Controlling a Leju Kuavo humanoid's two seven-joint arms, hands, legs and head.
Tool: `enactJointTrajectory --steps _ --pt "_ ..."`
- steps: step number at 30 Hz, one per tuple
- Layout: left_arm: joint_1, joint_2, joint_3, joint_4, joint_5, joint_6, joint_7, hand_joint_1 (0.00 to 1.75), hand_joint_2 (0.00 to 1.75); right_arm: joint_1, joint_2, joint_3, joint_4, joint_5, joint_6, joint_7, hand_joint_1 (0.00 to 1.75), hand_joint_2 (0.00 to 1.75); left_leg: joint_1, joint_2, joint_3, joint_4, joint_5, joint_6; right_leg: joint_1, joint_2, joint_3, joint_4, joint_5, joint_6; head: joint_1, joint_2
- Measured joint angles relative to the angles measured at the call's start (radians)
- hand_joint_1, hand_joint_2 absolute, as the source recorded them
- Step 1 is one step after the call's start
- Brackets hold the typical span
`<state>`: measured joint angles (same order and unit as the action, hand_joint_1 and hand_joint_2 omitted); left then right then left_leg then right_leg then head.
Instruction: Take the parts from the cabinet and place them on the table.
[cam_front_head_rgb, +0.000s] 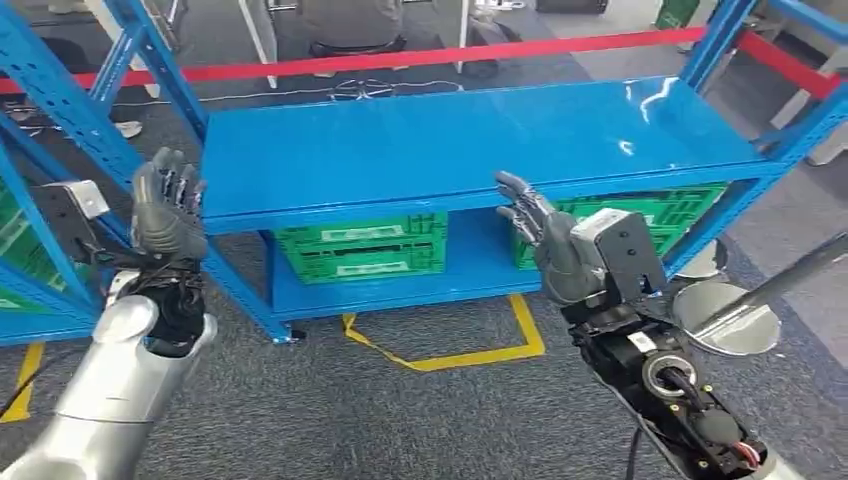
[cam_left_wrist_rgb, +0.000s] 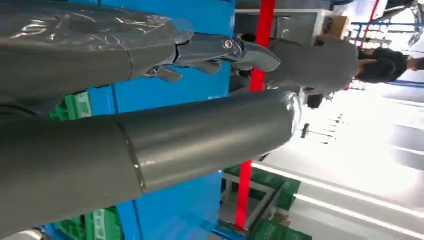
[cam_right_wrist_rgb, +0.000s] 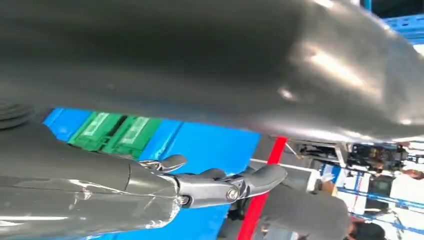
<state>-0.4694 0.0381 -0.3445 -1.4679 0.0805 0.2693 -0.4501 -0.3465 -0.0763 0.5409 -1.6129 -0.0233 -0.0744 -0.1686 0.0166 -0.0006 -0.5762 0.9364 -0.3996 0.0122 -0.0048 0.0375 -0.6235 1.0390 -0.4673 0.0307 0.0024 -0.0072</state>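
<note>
A blue metal shelf rack (cam_front_head_rgb: 470, 140) stands in front of me, its upper shelf bare. Two stacks of green crates (cam_front_head_rgb: 362, 245) (cam_front_head_rgb: 640, 208) sit on the lower shelf. My left hand (cam_front_head_rgb: 168, 208) is raised at the rack's left front corner, fingers apart and empty; in the left wrist view the thick thumb (cam_left_wrist_rgb: 200, 135) and fingers (cam_left_wrist_rgb: 225, 50) spread before the blue shelf. My right hand (cam_front_head_rgb: 540, 235) is raised in front of the shelf edge near the right stack, fingers spread and empty, as the right wrist view's fingers (cam_right_wrist_rgb: 230, 182) show. The crates' contents are hidden.
A red barrier tape (cam_front_head_rgb: 450, 55) runs behind the rack, with a person (cam_left_wrist_rgb: 320, 65) beyond it. Yellow floor tape (cam_front_head_rgb: 450, 355) marks the grey carpet before the rack. A round metal stand base (cam_front_head_rgb: 725, 315) with a slanted pole is at the right. Another blue rack (cam_front_head_rgb: 30, 250) with green crates stands left.
</note>
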Motion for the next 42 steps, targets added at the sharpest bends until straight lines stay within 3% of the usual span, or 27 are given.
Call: enactJointTrajectory --steps 2,3,4,5,6,7,8,9,10,12,13,14,15,17,18,19,20,21,23,24,26,27,32,42 --pt "0.001 -0.002 -0.002 0.004 0.0 0.0 0.0 0.0 0.0 0.004 -0.003 -0.004 0.0 -0.001 0.0 0.0 0.0 0.0 -0.001 0.014 0.0 0.001 -0.001 0.001 -0.006 -0.022 -0.082 0.177 -0.075 0.008 0.015 0.0" --pt "0.003 -0.003 -0.002 0.006 0.0 0.0 0.0 0.0 0.0 0.006 -0.003 -0.004 0.0 -0.001 0.0 0.0 0.0 0.0 -0.001 0.023 0.0 0.001 -0.002 0.001 -0.008 -0.026 -0.109 0.234 -0.089 0.011 0.017 0.0" --pt "0.003 -0.003 -0.005 0.009 0.0 0.0 0.0 0.0 0.0 0.007 -0.004 -0.004 0.0 -0.001 0.0 0.0 0.0 0.0 0.0 0.031 0.0 0.001 -0.003 0.0 -0.012 -0.028 -0.113 0.239 -0.078 0.014 0.022 0.0" --pt "0.003 -0.004 -0.006 0.011 0.0 0.0 0.0 0.0 0.0 0.007 -0.005 -0.005 0.0 -0.001 0.0 0.0 0.0 0.0 0.001 0.037 0.001 0.002 -0.005 -0.002 -0.015 -0.031 -0.094 0.198 -0.049 0.015 0.028 0.0" --pt "0.003 -0.006 -0.006 0.012 0.0 0.0 0.0 0.0 0.0 0.007 -0.005 -0.005 0.0 -0.001 0.0 0.0 0.0 0.0 0.003 0.044 0.003 0.004 -0.007 -0.006 -0.016 -0.037 -0.056 0.123 -0.007 0.016 0.03 0.0" --pt "0.002 -0.007 -0.006 0.012 0.0 0.0 0.0 0.0 0.0 0.007 -0.005 -0.006 0.0 -0.001 0.0 0.0 0.0 0.0 0.004 0.05 0.007 0.007 -0.012 -0.012 -0.016 -0.054 -0.002 0.015 0.043 0.015 0.035 0.0" --pt "0.001 -0.008 -0.006 0.012 0.0 0.0 0.0 0.0 0.0 0.007 -0.005 -0.007 -0.003 -0.001 0.0 0.0 0.0 0.0 0.002 0.056 0.009 0.008 -0.016 -0.018 -0.014 -0.088 0.032 -0.063 0.056 0.015 0.042 0.0" --pt "0.0 -0.008 -0.006 0.012 0.0 0.0 0.0 0.0 0.0 0.005 -0.005 -0.007 -0.004 -0.001 0.0 0.0 0.0 0.0 -0.007 0.061 0.006 0.015 -0.019 -0.023 -0.001 -0.089 0.05 -0.084 0.046 0.01 0.05 0.0" --pt "0.0 -0.008 -0.006 0.012 0.0 0.0 0.0 0.0 0.0 0.006 -0.005 -0.007 -0.005 -0.001 0.0 0.0 0.0 0.0 -0.008 0.065 0.004 0.013 -0.017 -0.028 -0.006 -0.084 0.047 -0.076 0.046 0.0 0.046 0.0" --pt "0.0 -0.01 -0.006 0.012 0.0 0.0 0.0 0.0 0.0 0.009 -0.006 -0.007 -0.005 -0.001 0.0 0.0 0.0 0.0 -0.008 0.086 0.007 0.012 -0.017 -0.035 -0.003 -0.065 0.041 -0.075 0.047 -0.008 0.031 0.0" --pt "-0.001 -0.01 -0.006 0.012 0.0 0.0 0.0 0.0 0.0 0.008 -0.006 -0.008 -0.007 -0.001 0.0 0.0 0.0 0.0 -0.005 0.087 0.008 0.015 -0.025 -0.044 -0.007 -0.056 0.045 -0.081 0.052 -0.018 0.03 0.0" --pt "-0.002 -0.01 -0.006 0.012 0.0 0.0 0.0 0.0 0.0 0.007 -0.006 -0.008 -0.01 -0.001 0.0 -0.001 0.0 0.0 -0.001 0.051 0.002 0.038 -0.045 -0.049 -0.008 -0.046 0.047 -0.083 0.054 -0.022 0.024 0.0" --pt "-0.003 -0.01 -0.006 0.012 0.0 0.001 0.0 0.0 0.0 0.006 -0.006 -0.01 -0.011 -0.001 0.0 0.0 0.0 0.0 0.001 0.026 -0.023 0.094 -0.079 -0.049 -0.009 -0.04 0.046 -0.084 0.055 -0.028 0.018 0.0" --pt "-0.001 -0.009 -0.006 0.013 0.0 0.002 0.0 0.0 0.0 0.008 -0.006 -0.01 -0.011 -0.001 0.0 0.0 0.0 0.0 -0.001 0.011 -0.107 0.264 -0.151 -0.05 -0.008 -0.024 0.044 -0.083 0.056 -0.033 0.003 0.0" --pt "0.001 -0.009 -0.006 0.014 0.0 0.004 0.0 0.0 0.0 0.008 -0.006 -0.01 -0.011 -0.003 0.001 0.0 0.0 0.0 -0.001 0.008 -0.146 0.333 -0.17 -0.049 -0.005 -0.014 0.043 -0.083 0.056 -0.035 -0.003 0.0" --pt "0.003 -0.009 -0.006 0.016 0.0 0.004 -0.001 0.0 0.0 0.008 -0.006 -0.01 -0.011 -0.005 0.002 0.001 0.0 0.0 -0.001 0.007 -0.162 0.353 -0.161 -0.047 -0.003 -0.003 0.043 -0.083 0.057 -0.035 -0.006 0.0" --pt "0.004 -0.009 -0.006 0.018 0.0 0.004 -0.004 0.0 0.0 0.008 -0.006 -0.01 -0.011 -0.006 0.002 0.001 0.0 0.0 -0.002 0.007 -0.152 0.322 -0.13 -0.042 -0.002 0.007 0.044 -0.083 0.057 -0.036 -0.008 0.0" --pt "0.003 -0.01 -0.006 0.019 0.001 0.004 -0.008 0.0 0.0 0.008 -0.006 -0.01 -0.011 -0.01 -0.001 0.007 0.0 0.0 -0.004 0.005 -0.123 0.253 -0.087 -0.035 0.0 0.016 0.046 -0.082 0.057 -0.036 -0.013 0.0" --pt "-0.003 -0.01 -0.006 0.02 0.003 -0.002 -0.015 0.0 0.0 0.008 -0.006 -0.009 -0.014 -0.017 -0.022 0.02 0.0 0.0 -0.012 -0.009 -0.041 0.07 0.002 -0.011 0.001 0.025 0.048 -0.082 0.056 -0.036 -0.022 0.0" --pt "-0.007 -0.011 -0.007 0.021 0.004 -0.006 -0.02 0.0 0.0 0.007 -0.008 -0.009 -0.014 -0.019 -0.033 0.023 0.0 0.0 -0.015 -0.011 -0.021 0.028 -0.004 -0.002 0.008 0.031 0.043 -0.08 0.054 -0.033 -0.021 0.0" --pt "-0.008 -0.014 -0.008 0.025 0.008 -0.01 -0.033 0.0 0.0 0.008 -0.013 -0.007 -0.016 -0.022 -0.047 0.032 0.0 0.0 -0.018 -0.008 -0.022 0.017 -0.002 -0.008 0.001 0.036 0.038 -0.078 0.052 -0.026 -0.018 0.0" --pt "-0.009 -0.016 -0.008 0.029 0.012 -0.01 -0.039 0.0 0.0 0.009 -0.016 -0.005 -0.016 -0.025 -0.053 0.035 0.0 0.0 -0.016 -0.008 -0.02 0.015 -0.004 -0.026 0.003 0.034 0.038 -0.077 0.048 -0.033 -0.019 0.0" --pt "-0.004 -0.014 -0.009 0.037 0.018 -0.012 -0.048 0.0 0.0 0.005 -0.023 0.002 -0.014 -0.04 -0.062 0.04 0.0 0.0 -0.018 -0.014 -0.02 0.015 -0.003 -0.02 0.001 0.028 0.046 -0.085 0.05 -0.026 -0.005 0.0" --pt "0.018 -0.001 -0.008 0.037 0.023 -0.018 -0.048 0.0 0.0 -0.007 -0.023 0.016 0.003 -0.059 -0.047 0.033 0.0 0.0 -0.018 -0.019 -0.02 0.016 -0.004 -0.015 0.001 0.024 0.05 -0.09 0.05 -0.02 0.002 0.0"
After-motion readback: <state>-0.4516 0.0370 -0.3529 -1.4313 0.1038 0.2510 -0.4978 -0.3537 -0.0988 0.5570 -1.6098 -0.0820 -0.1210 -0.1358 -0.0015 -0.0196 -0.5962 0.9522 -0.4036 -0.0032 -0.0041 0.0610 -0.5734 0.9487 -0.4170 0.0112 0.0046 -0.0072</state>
